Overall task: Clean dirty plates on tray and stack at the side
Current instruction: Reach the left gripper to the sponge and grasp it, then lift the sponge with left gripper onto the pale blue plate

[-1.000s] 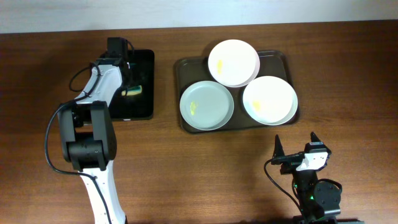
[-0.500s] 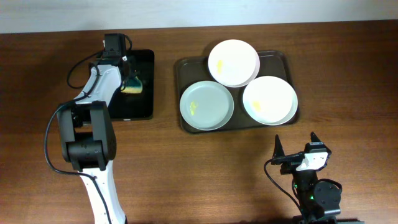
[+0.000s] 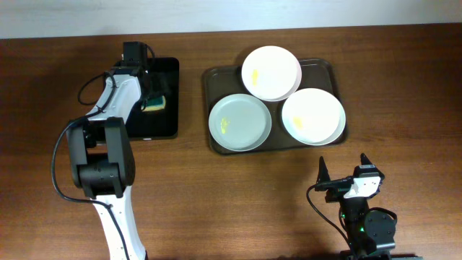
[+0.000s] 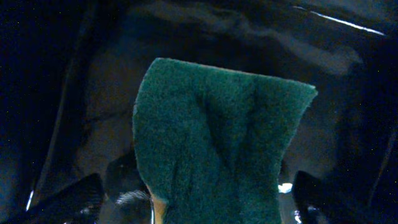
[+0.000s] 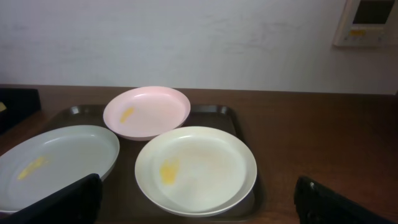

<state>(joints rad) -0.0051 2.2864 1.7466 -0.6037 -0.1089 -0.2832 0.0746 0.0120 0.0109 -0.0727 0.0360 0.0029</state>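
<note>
Left gripper (image 4: 205, 200) is open over the sponge (image 4: 217, 143): our wrist view shows its green face, overhead only an edge.

Overhead: straight down on brown wooden table (image 3: 231, 209), both arms in frame. Left wrist: very close on green scouring sponge (image 4: 217, 149), glossy black tray (image 4: 50, 93) behind. Right wrist: low, level across dark brown rectangular tray (image 5: 214, 111) and three round pale plates (image 5: 196, 168) toward white wall (image 5: 186, 37). Overhead shares both.
</note>
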